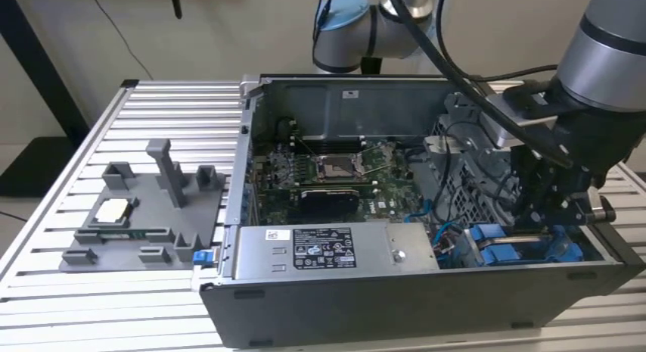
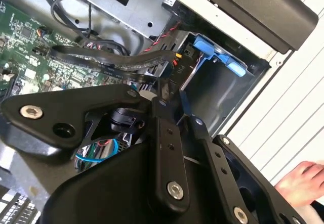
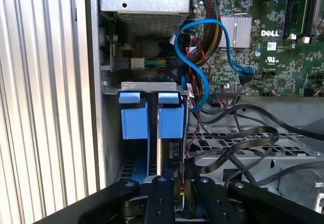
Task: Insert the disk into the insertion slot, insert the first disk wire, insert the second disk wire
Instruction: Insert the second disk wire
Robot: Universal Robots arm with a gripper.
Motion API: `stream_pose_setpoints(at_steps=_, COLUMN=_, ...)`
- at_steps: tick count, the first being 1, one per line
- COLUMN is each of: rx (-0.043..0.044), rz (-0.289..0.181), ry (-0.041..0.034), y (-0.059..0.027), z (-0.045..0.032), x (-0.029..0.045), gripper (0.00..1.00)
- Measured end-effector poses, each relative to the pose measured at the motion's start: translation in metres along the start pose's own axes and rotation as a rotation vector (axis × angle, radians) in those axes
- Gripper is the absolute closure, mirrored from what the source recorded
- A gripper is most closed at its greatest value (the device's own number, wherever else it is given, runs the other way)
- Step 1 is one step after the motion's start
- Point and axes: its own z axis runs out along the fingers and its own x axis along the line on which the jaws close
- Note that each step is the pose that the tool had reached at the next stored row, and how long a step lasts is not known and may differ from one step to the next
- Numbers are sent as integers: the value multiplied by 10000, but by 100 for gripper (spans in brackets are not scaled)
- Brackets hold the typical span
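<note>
In the exterior view, the gripper point(image 1: 538, 216) reaches down into the open computer case point(image 1: 404, 306) at the corner on the exterior view's right, just above the insertion slot point(image 1: 525, 246) with its bright blue plastic pieces. A grey power-supply box point(image 1: 333, 250) sits beside the bay, and a grey fixture tray point(image 1: 141, 216) lies on the slatted table point(image 1: 60, 306).

In the second wrist view, the black fingers point(image 2: 164, 133) point toward a blue plastic tab point(image 2: 217, 57) at the case wall; a hand point(image 2: 301, 183) shows at the edge.

In the first wrist view, the fingers point(image 3: 162, 193) sit close together, seemingly pinching a thin dark piece, above two blue carrier tabs point(image 3: 152, 115). A blue data cable point(image 3: 202, 67) loops nearby. I cannot make out the disk's silver body.
</note>
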Motion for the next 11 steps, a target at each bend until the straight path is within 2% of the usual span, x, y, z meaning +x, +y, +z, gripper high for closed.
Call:
stream_pose_setpoints(at_steps=4, rx=-5, rz=-1, ry=6, y=-2, z=-1, x=0, gripper=76)
stream_pose_setpoints(at_steps=5, rx=-48, rz=-3, ry=21, y=-7, z=-1, x=0, gripper=76)
stream_pose_setpoints(at_steps=6, rx=-159, rz=1, ry=35, y=-20, z=0, x=0, gripper=76)
stream_pose_setpoints(at_steps=11, rx=-907, rz=31, ry=56, y=-100, z=11, x=-1, gripper=76)
